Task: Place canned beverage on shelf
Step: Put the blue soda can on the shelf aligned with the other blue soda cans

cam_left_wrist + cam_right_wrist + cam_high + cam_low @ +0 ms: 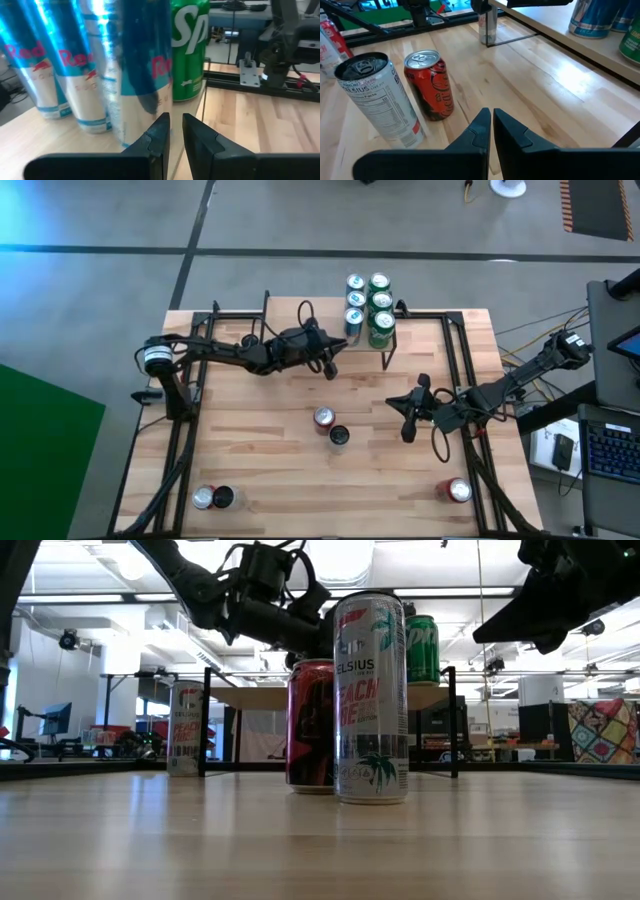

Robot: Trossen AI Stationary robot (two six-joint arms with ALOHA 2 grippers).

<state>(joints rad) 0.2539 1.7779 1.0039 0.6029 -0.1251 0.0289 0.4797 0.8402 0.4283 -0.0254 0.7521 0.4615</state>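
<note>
I've got the left gripper [333, 365] just in front of the shelf [397, 330], fingers drawn in to a narrow slit with nothing between them. The blue can [142, 70] looms right ahead in the left wrist view, on the shelf among the other blue and green cans [380, 302]. The right gripper [404, 420] hangs well off from the shelf, pinched shut and empty, looking down at the red can [430, 90] and the white can [377, 100] standing touching mid-table.

Those two are my likely next picks — thin aluminium, smooth and slick, stiff enough if full, easy to dent if I squeeze hard. I'd take one across the mid-body, upright, a firm even pinch.

Hard to tell: whether any can is full. The shelf's far cans sit half hidden behind the nearer ones, and from table level the white can blocks much of the shelf.
</note>
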